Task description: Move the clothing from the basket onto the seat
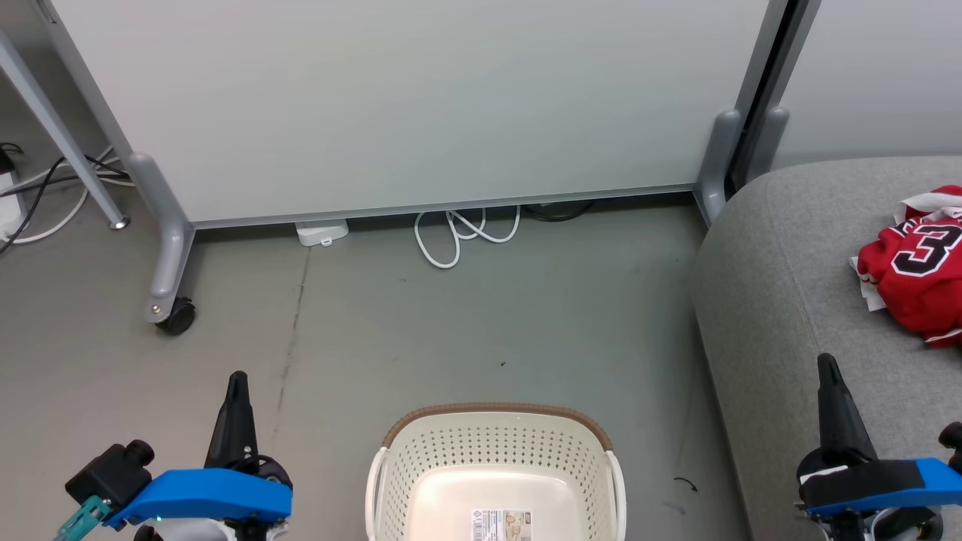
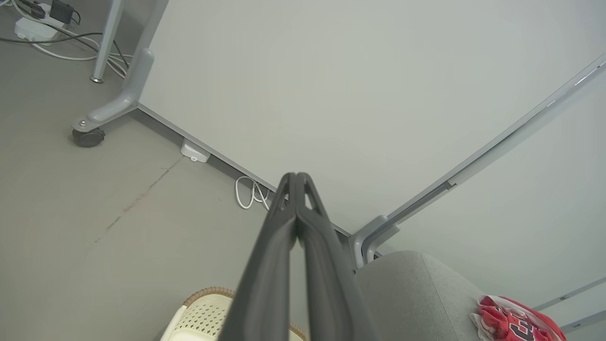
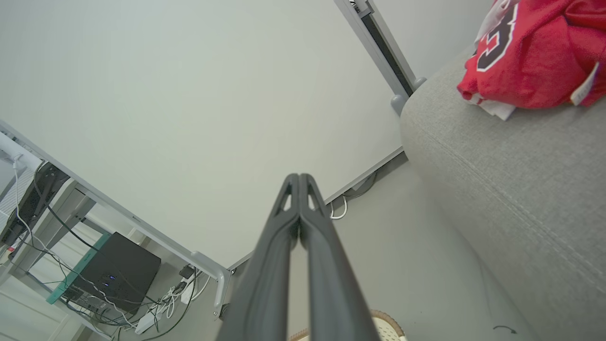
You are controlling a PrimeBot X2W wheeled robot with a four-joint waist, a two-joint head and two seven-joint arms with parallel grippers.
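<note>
Clothing (image 1: pixel 921 263) heaped on seat (image 1: pixel 789 300), right edge of head view; basket (image 1: pixel 496 451) on floor (image 1: pixel 451 323), bottom centre. Left wrist view: left pincer (image 2: pixel 296 180) pressed together, red heap at lower right. Right wrist view: right pincer (image 3: pixel 299 180) pressed together, heap on seat at upper right.

The left tool (image 2: pixel 296 177) points up the view, its two dark fingers pressed together and holding nothing. Below them the cream basket (image 2: pixel 201 315) stands on the grey floor (image 2: pixel 94 237). At lower right, red clothing (image 2: pixel 509 319) lies on the grey seat (image 2: pixel 416 289).
</note>
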